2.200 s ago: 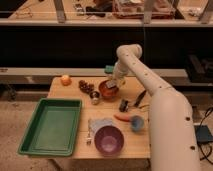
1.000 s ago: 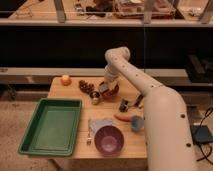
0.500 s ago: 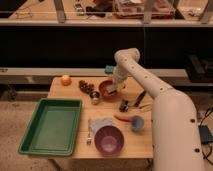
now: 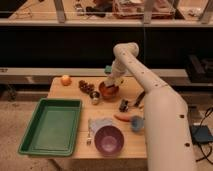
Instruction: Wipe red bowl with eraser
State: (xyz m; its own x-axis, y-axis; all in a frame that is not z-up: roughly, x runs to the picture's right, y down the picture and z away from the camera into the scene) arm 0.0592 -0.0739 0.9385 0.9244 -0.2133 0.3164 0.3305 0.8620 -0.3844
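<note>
Camera view: closed hand (image 4: 111, 85) above round red bowl (image 4: 108, 91).

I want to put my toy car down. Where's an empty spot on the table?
Bare wood lies between the orange and green tray. It's crowded around the red bowl, where the gripper sits, down to the purple bowl.

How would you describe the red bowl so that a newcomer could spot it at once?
On the wooden table, look toward the far edge, right of the green tray. The red bowl sits directly under the shut gripper. It is smaller and redder than the purple bowl at the near edge.
</note>
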